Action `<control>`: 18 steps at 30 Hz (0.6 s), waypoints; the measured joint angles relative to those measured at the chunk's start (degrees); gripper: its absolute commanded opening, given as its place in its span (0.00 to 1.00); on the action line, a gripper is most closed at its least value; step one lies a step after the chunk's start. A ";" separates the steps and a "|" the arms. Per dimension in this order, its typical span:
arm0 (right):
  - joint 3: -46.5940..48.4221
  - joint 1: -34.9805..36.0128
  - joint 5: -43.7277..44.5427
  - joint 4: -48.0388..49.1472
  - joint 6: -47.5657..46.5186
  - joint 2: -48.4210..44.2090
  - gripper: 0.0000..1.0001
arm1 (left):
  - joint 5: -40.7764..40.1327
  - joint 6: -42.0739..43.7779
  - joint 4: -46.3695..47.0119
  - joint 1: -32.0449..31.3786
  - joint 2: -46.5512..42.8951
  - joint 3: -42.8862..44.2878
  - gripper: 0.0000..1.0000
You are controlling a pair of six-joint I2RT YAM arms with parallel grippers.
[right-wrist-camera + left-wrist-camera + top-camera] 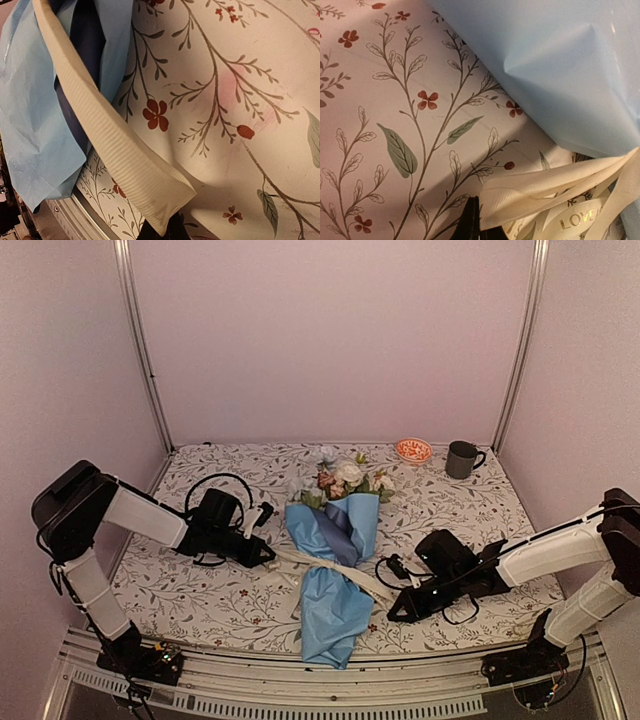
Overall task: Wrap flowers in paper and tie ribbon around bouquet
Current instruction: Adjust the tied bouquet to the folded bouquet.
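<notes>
The bouquet (334,570) lies in the middle of the table, a blue paper (336,612) cone with its tip toward the front edge. The flowers (345,478) stick out at the far end. A cream ribbon (335,568) crosses the cone's middle. My left gripper (268,556) is at the cone's left side, shut on one ribbon (545,192) strand beside the light blue paper (560,65). My right gripper (396,614) is low at the cone's right, shut on the other ribbon (100,130) end, which runs taut up past the paper (35,115).
A small orange bowl (413,450) and a dark mug (461,459) stand at the back right. The leaf-printed tablecloth (200,590) covers the table. A metal rail (300,685) runs along the front edge, just past the cone's tip.
</notes>
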 measured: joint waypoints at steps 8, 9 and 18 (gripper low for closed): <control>-0.87 0.00 -1.38 1.22 0.26 -0.02 0.00 | 1.40 0.00 0.31 0.31 0.02 -0.17 0.00; -0.76 0.00 -1.33 1.01 0.26 -0.04 0.00 | 1.70 0.00 0.48 0.33 0.02 -0.37 0.00; 5.60 -6.08 3.65 -8.96 -1.81 -0.13 0.00 | 3.02 1.07 0.37 -4.02 -8.35 -6.78 0.00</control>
